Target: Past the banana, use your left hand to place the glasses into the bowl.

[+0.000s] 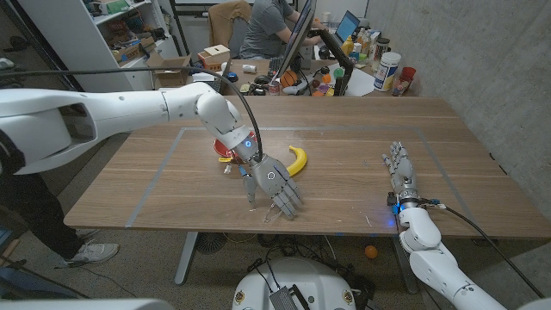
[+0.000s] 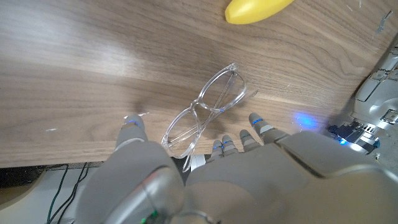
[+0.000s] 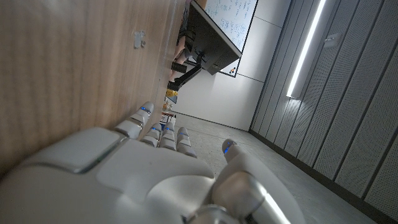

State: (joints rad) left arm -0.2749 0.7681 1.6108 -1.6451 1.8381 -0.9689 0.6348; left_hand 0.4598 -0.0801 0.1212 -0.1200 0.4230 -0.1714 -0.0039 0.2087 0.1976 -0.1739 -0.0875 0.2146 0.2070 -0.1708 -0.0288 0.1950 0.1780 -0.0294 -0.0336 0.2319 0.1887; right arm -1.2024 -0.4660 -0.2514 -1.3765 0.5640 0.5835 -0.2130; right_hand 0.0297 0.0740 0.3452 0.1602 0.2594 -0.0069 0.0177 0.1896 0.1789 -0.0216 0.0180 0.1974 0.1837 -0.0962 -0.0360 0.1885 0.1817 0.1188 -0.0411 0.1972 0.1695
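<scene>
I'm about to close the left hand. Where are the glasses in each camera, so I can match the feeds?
Head view: the glasses show faintly at the left hand's fingertips; the left hand hangs over the table's near edge, beside the banana.
Left wrist view: the clear glasses lie on the wood just beyond the fingertips.
Right wrist view: no glasses.
Shared landmark: the banana.

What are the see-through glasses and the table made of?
The glasses look like clear, glossy plastic: you can see the wood grain through the frame, and its edges catch bright glints. The table looks like wood or a wood-look sheet with a smooth matte finish: brown streaky grain runs along it, with a soft sheen.
</scene>
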